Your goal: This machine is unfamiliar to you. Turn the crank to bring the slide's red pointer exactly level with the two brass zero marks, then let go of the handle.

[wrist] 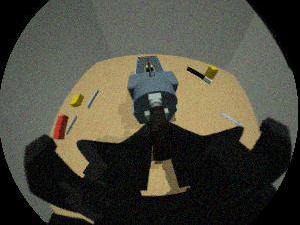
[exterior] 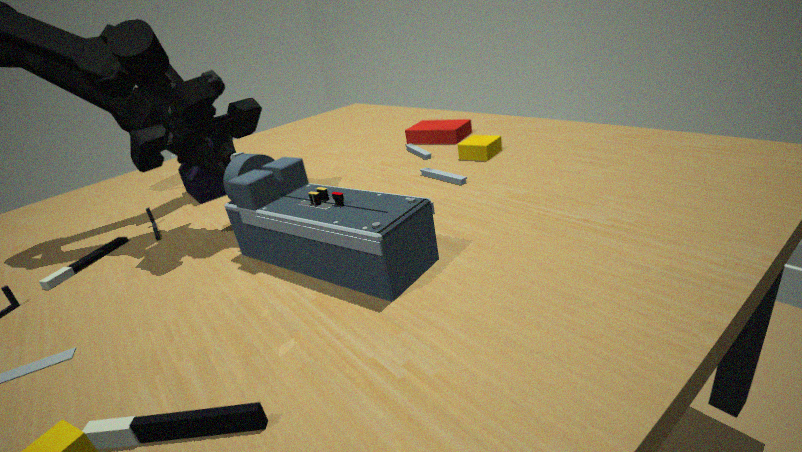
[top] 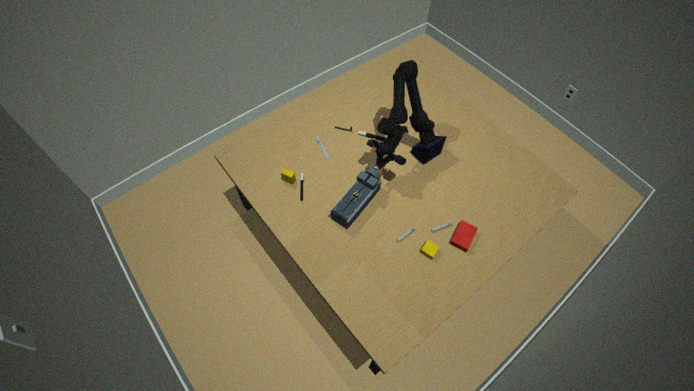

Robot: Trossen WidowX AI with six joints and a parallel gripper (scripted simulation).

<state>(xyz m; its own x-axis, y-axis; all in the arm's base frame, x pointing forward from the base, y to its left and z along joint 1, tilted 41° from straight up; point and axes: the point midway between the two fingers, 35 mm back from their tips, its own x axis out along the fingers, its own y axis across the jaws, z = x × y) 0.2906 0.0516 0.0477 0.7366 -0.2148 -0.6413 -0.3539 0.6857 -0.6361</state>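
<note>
The blue-grey machine [top: 347,214] [exterior: 314,247] [wrist: 142,64] stands on the table with its round crank wheel [top: 373,171] [exterior: 244,165] [wrist: 142,103] facing the arm. The slide's red pointer [top: 351,199] [exterior: 337,194] sits a small gap from the two brass marks, on the side away from the crank. One brass mark [exterior: 313,195] is nearer the exterior camera, the other brass mark [exterior: 321,191] just behind it. My gripper [top: 377,163] [wrist: 157,122] is shut on the crank handle in front of the wheel. The handle is mostly hidden by the dark fingers.
A red block [top: 464,235] [exterior: 438,131] [wrist: 60,127], a yellow block [top: 430,249] [exterior: 479,148] [wrist: 76,100] and two grey bars lie on one side of the machine. Another yellow block [top: 287,176] [wrist: 212,72], black-and-white sticks and a grey strip [top: 321,147] lie on the other.
</note>
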